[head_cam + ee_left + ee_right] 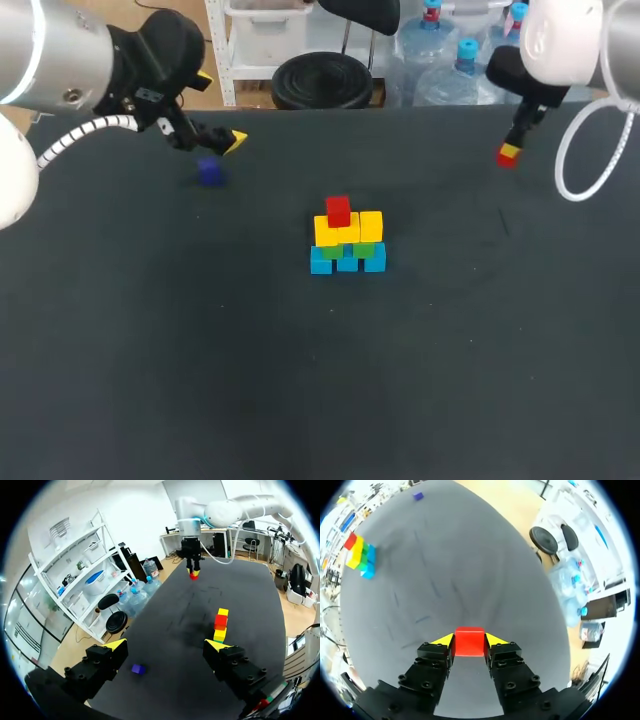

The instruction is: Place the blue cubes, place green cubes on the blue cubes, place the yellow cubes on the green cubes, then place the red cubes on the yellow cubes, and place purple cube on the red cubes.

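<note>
A stack of cubes [347, 240] stands mid-table: blue cubes at the base, green above them, yellow above those, and one red cube [338, 211] on top. It also shows in the left wrist view as the stack [220, 626] and in the right wrist view as the stack [360, 555]. My right gripper [509, 155] is at the far right of the table, shut on a second red cube [469, 641]. A purple cube [210, 172] lies at the far left, below my open left gripper [222, 140]; the purple cube [138, 669] sits on the table, well below its spread fingers.
The dark table top [320, 380] stretches wide around the stack. A white cable loop [590, 150] hangs from my right arm near the table's far right edge.
</note>
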Robot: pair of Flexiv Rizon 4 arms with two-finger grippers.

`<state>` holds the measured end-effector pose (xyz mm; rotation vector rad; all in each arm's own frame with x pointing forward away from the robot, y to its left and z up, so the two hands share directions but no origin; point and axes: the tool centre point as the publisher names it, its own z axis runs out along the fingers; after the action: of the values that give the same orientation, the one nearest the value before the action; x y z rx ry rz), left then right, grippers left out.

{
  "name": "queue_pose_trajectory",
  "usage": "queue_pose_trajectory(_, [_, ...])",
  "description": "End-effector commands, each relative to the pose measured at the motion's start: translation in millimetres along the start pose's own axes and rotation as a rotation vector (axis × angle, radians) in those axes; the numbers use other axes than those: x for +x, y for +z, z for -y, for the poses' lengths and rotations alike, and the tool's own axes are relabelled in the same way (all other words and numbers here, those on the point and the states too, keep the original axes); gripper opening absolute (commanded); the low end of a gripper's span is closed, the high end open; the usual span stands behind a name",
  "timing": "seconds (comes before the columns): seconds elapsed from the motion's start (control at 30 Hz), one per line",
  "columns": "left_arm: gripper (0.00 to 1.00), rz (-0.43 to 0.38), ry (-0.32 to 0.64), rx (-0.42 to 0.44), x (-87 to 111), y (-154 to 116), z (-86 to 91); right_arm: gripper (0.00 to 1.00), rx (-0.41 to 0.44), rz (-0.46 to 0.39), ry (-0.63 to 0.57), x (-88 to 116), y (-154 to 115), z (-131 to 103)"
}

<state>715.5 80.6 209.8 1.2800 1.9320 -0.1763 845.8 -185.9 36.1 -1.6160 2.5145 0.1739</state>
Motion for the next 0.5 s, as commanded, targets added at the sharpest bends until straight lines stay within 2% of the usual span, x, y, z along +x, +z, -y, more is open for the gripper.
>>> queue_pose_trajectory(0.03, [1.0, 0.006, 0.002, 0.003, 1.6, -1, -0.6, 0.0, 0.042, 0.027, -0.038, 1, -22, -24])
queue_pose_trajectory(0.27, [1.0, 0.006, 0.002, 0.003, 1.6, -1, -0.6, 0.0, 0.063, 0.071, -0.13, -15, -55, -47])
queue_pose_trajectory(0.5, [1.0, 0.006, 0.002, 0.003, 1.6, -1, -0.6, 0.0, 0.073, 0.136, -0.191, -37, -79, -86])
